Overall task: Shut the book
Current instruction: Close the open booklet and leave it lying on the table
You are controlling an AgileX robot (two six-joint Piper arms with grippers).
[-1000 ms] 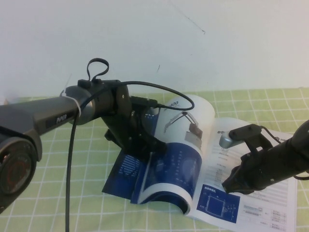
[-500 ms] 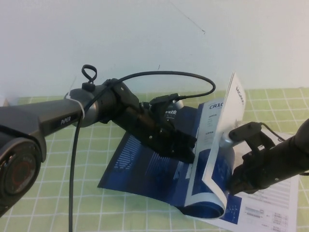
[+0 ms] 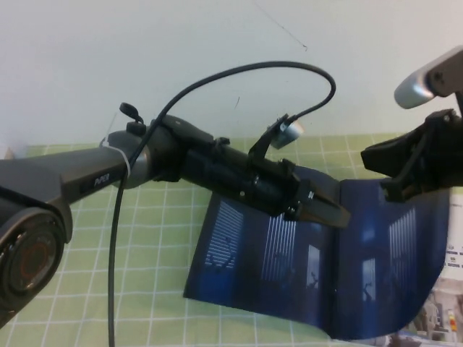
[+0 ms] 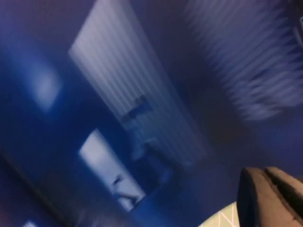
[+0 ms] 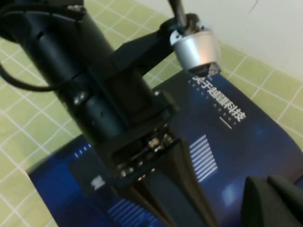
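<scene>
The book (image 3: 282,267) lies open at two dark blue pages, with a crease near the middle. Its right half bows over white pages (image 3: 454,253) that peek out at the right edge. My left gripper (image 3: 334,214) is shut and empty, with its tip resting low over the pages at the crease. In the left wrist view the blue spread (image 4: 118,94) fills the picture beyond the left gripper (image 4: 272,198). My right gripper (image 3: 383,172) hangs shut above the book's right half, not touching it. The right wrist view shows the right gripper (image 5: 277,203), the blue spread (image 5: 251,137) and the left gripper (image 5: 173,189).
A green checked cloth (image 3: 145,238) covers the table, and a white wall (image 3: 217,58) stands behind it. The left arm's cable (image 3: 239,72) arches above the book. The left arm's silver camera (image 5: 195,47) sits over the book's far edge.
The left gripper swept right, carrying the raised pages over onto the right side. The right gripper lifted off the page and rose up and to the right.
</scene>
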